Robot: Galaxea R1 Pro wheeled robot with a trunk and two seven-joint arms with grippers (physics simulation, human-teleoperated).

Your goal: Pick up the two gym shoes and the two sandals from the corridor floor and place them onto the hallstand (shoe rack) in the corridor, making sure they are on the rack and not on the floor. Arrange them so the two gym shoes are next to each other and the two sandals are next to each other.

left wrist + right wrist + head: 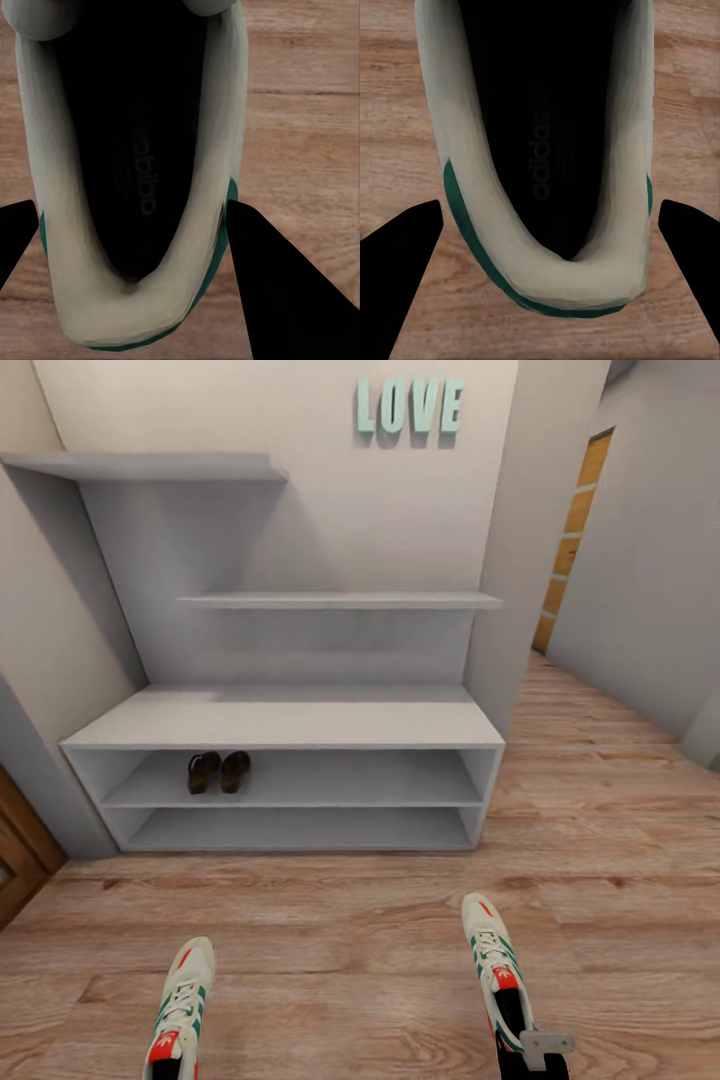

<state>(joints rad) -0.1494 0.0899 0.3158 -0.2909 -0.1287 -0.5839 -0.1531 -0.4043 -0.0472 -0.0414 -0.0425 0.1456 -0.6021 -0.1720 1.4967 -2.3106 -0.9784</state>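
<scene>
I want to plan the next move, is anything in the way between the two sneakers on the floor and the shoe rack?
Nothing visible does. Bare corridor floor lies between the left gym shoe, the right gym shoe and the hallstand. The two sandals take only the left part of its upper open shelf; the rest looks free.

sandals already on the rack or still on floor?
On the rack. Both sandals sit side by side on the hallstand's upper open shelf, toward its left end.

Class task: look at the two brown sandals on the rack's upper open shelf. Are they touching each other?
Cannot tell. In the head view the two sandals lie side by side on the hallstand shelf, nearly parallel, but they are small and dark, so any gap or contact between them is unclear.
</scene>
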